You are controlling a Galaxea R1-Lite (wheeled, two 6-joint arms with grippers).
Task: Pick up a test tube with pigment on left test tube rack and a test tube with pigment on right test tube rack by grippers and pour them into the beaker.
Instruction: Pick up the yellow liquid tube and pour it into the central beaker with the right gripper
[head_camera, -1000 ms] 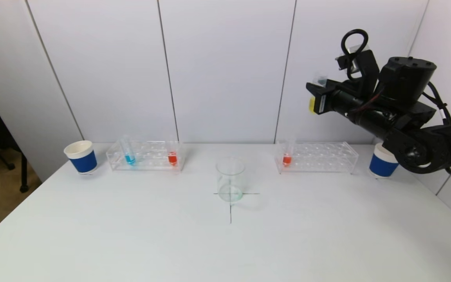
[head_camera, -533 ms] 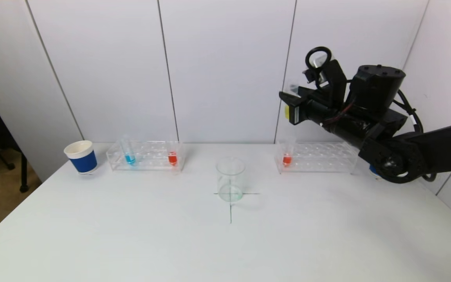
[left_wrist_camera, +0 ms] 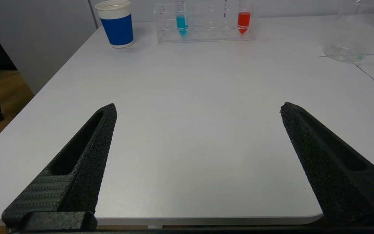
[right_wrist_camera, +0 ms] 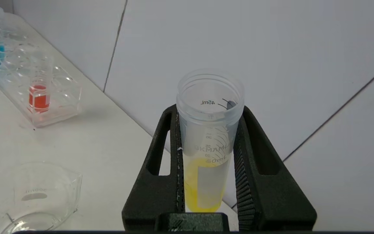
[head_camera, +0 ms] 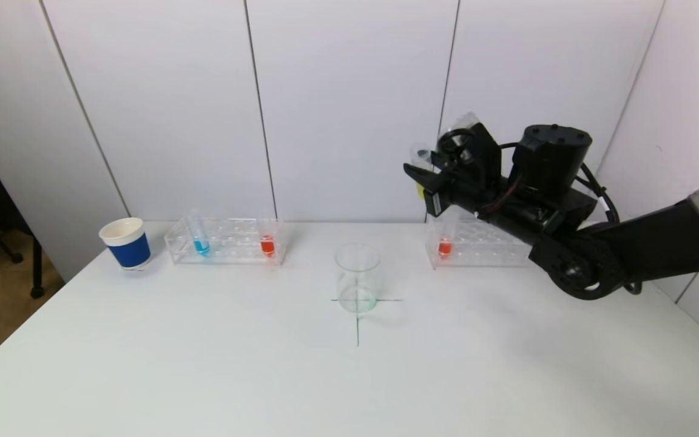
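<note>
My right gripper (head_camera: 425,176) is shut on a clear test tube with yellow pigment (right_wrist_camera: 208,149) and holds it high, up and to the right of the glass beaker (head_camera: 357,278), tilted a little. The tube's open mouth (head_camera: 420,153) shows above the fingers. The right rack (head_camera: 477,246) holds a red tube (head_camera: 445,246). The left rack (head_camera: 228,241) holds a blue tube (head_camera: 200,243) and a red tube (head_camera: 267,244). My left gripper (left_wrist_camera: 198,110) is open and empty, low by the table's near edge, out of the head view.
A blue paper cup (head_camera: 125,243) stands left of the left rack. The beaker sits on a black cross mark (head_camera: 357,321) at the table's middle. White wall panels stand behind the racks. The beaker also shows in the right wrist view (right_wrist_camera: 28,195).
My right arm has swung left and down with the yellow tube, from above the right rack's middle to above the right rack's left end, nearer the beaker.
</note>
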